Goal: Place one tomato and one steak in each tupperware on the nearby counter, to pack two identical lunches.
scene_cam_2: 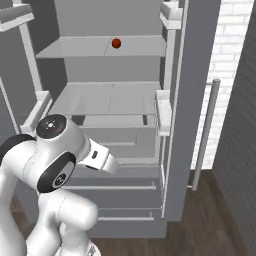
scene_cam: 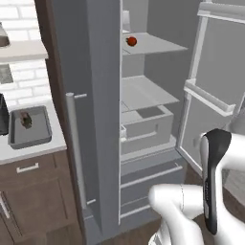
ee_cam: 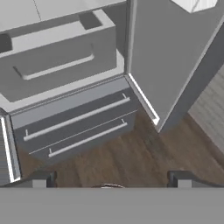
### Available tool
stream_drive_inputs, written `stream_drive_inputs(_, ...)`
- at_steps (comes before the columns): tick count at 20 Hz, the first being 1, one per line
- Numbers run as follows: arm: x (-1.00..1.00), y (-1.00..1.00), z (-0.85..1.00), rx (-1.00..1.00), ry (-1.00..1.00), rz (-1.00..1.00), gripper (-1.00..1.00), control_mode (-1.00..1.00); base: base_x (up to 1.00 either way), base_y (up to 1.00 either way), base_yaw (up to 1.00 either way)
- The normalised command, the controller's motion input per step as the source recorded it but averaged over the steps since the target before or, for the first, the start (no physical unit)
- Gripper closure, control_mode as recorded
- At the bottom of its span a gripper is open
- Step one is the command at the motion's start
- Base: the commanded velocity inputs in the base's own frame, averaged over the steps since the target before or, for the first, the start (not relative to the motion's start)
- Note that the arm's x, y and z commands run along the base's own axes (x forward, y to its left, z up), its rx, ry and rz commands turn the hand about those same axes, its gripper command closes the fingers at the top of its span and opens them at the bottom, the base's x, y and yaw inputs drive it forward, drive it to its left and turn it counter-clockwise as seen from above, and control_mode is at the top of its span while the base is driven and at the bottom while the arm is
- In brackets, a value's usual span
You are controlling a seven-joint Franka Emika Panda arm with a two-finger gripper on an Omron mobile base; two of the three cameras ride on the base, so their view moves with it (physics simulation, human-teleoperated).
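Open grey fridge (scene_cam: 143,91) with pulled-out drawer (scene_cam: 146,125), wooden floor (ee_cam: 144,162).

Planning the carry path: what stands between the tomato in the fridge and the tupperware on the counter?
In the left base view, the fridge's open grey door stands between the tomato and the tupperware.

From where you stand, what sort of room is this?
Most likely a kitchen: an open fridge with a tomato on its shelf, beside a counter over wooden cabinets, brick-tiled wall behind.

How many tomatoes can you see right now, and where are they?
1. A single tomato sits on the upper shelf of the open fridge, toward the back. More may be hidden in the closed drawer or elsewhere in the fridge.
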Motion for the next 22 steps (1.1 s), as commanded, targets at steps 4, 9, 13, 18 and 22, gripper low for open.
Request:
stream_drive_inputs(4,0.00,0.00,0.00,0.00,0.00,0.00,-1.00,1.00,0.43,-0.03,0.47)
stream_drive_inputs(9,0.00,0.00,0.00,0.00,0.00,0.00,-1.00,1.00,0.38,-0.50,0.29)
stream_drive_inputs(13,0.00,0.00,0.00,0.00,0.00,0.00,-1.00,1.00,0.42,-0.23,0.16)
stream_drive_inputs(18,0.00,0.00,0.00,0.00,0.00,0.00,-1.00,1.00,0.53,-0.01,0.10)
stream_drive_inputs(22,0.00,0.00,0.00,0.00,0.00,0.00,-1.00,1.00,0.58,-0.02,0.06)
